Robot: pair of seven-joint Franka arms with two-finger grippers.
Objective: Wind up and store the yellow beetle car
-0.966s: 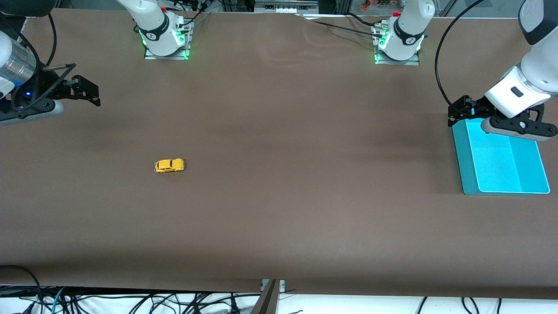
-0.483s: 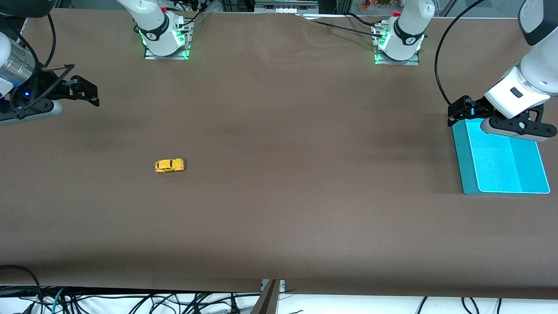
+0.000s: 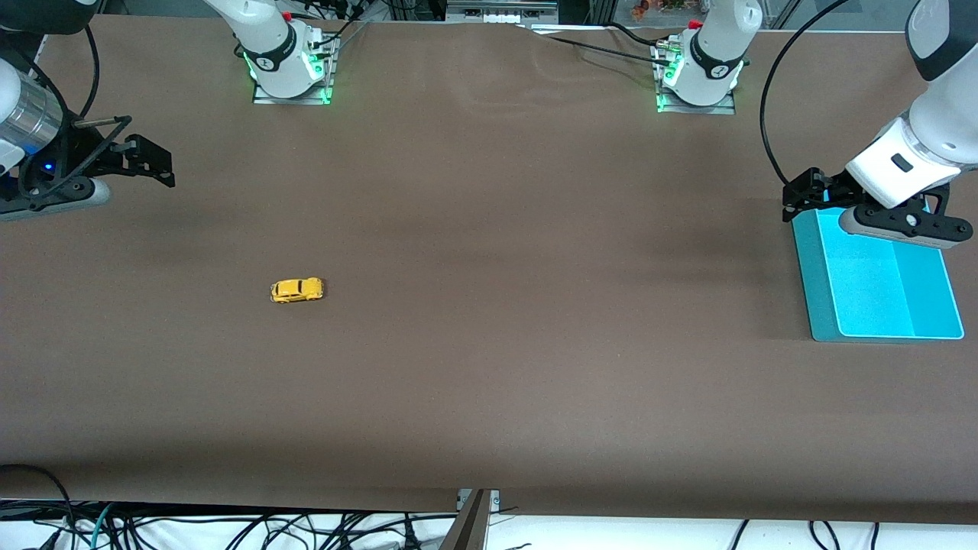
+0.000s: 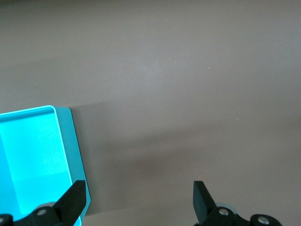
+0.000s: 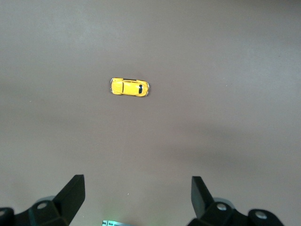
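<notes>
The yellow beetle car (image 3: 297,290) stands on its wheels on the brown table, toward the right arm's end. It also shows in the right wrist view (image 5: 130,87), well apart from the fingertips. My right gripper (image 3: 145,159) is open and empty, up in the air over the table's edge at the right arm's end. My left gripper (image 3: 808,195) is open and empty, over the edge of the cyan tray (image 3: 817,305). In the left wrist view one fingertip (image 4: 75,197) hangs over the tray's rim (image 4: 75,146).
The cyan tray lies at the left arm's end of the table and holds nothing. Both arm bases (image 3: 289,65) (image 3: 699,76) stand along the edge farthest from the front camera. Cables (image 3: 229,527) hang below the table's nearest edge.
The left gripper has hardly moved. The right gripper and the car have not visibly moved.
</notes>
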